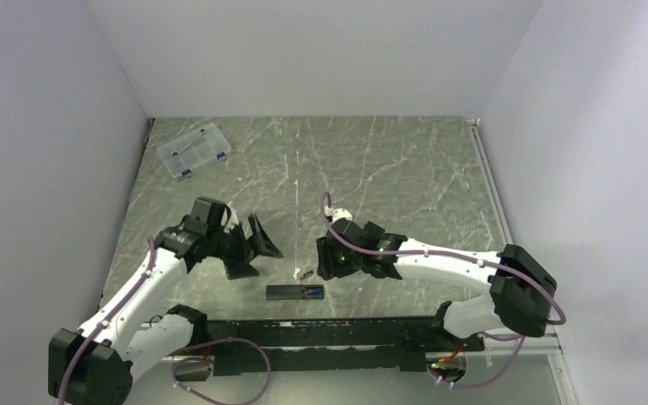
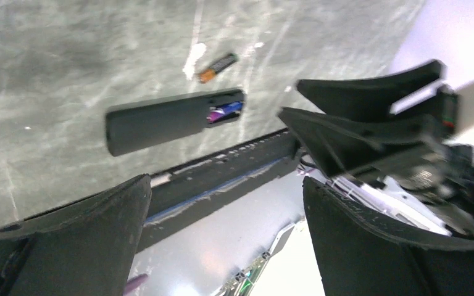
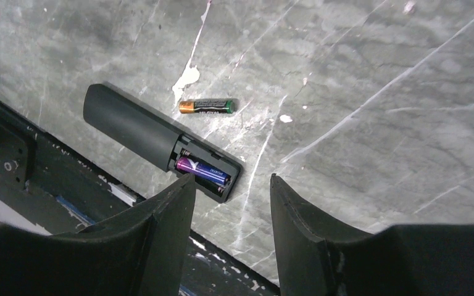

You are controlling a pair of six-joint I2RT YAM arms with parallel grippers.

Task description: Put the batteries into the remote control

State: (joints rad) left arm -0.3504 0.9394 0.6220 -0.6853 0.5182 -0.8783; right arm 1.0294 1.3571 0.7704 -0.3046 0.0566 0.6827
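1. The remote control lies flat on the table with its back cover off. Its battery bay is at the end toward the right arm.
2. One battery, with a purple-blue band, sits in the bay. The slot beside it looks empty.
3. The second battery, the one with a gold end, lies loose just beside the remote on its far side. It is level with the bay end and does not touch the remote. Its long axis is at a slight angle to the remote's length.
4. The right gripper hovers over the table beyond the remote's bay end, jaws partly apart and empty. It is the nearer arm, and the loose battery lies just beyond its fingertips.
5. The left gripper hangs beyond the remote's other end, spread wide and holding nothing.
6. The likely next move is for the right gripper to straddle the loose battery across its length.
7. A clear box sits well beyond the remote, far left. Its contents are too small to tell.
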